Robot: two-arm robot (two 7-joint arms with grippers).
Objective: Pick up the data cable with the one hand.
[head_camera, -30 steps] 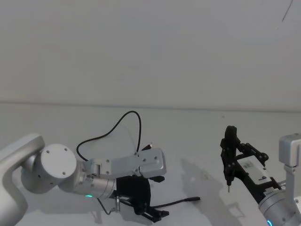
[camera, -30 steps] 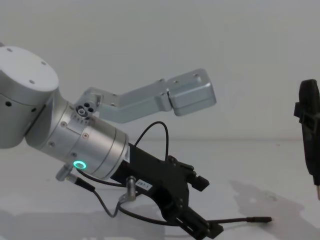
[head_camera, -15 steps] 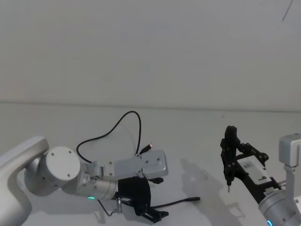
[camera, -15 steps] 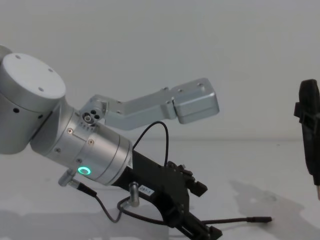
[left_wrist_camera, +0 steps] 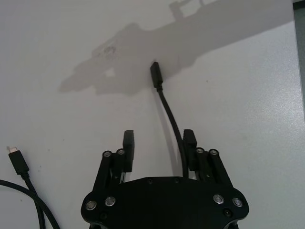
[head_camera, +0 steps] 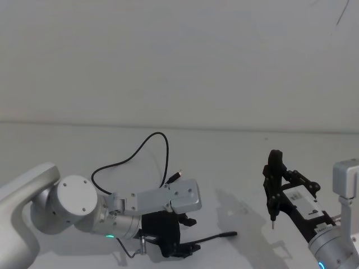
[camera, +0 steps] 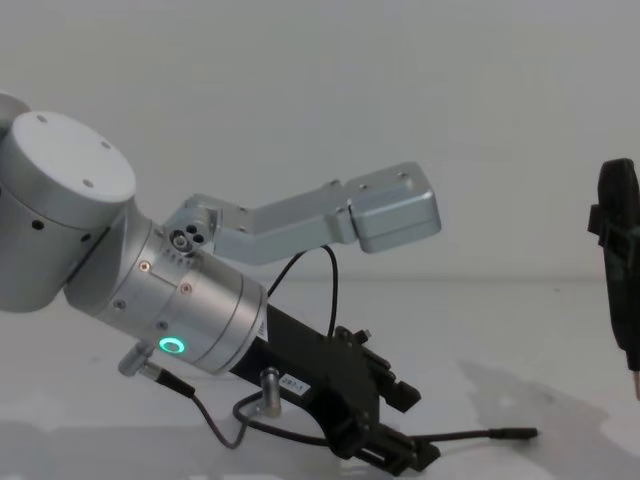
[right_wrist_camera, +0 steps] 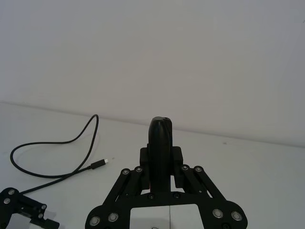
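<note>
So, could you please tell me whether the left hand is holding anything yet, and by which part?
Nothing is held yet: the left hand is open, its fingers straddling the data cable just behind one plug. The right hand is parked at the right.

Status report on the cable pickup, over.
Left gripper open, low over the table, fingers straddling the data cable behind its plug. Cable not yet gripped. Right gripper parked at right, shut on black tool.

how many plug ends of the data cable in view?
2. One plug lies on the table just beyond the open left gripper, whose fingers straddle the data cable; the other plug lies beside that gripper. None seems hidden.
</note>
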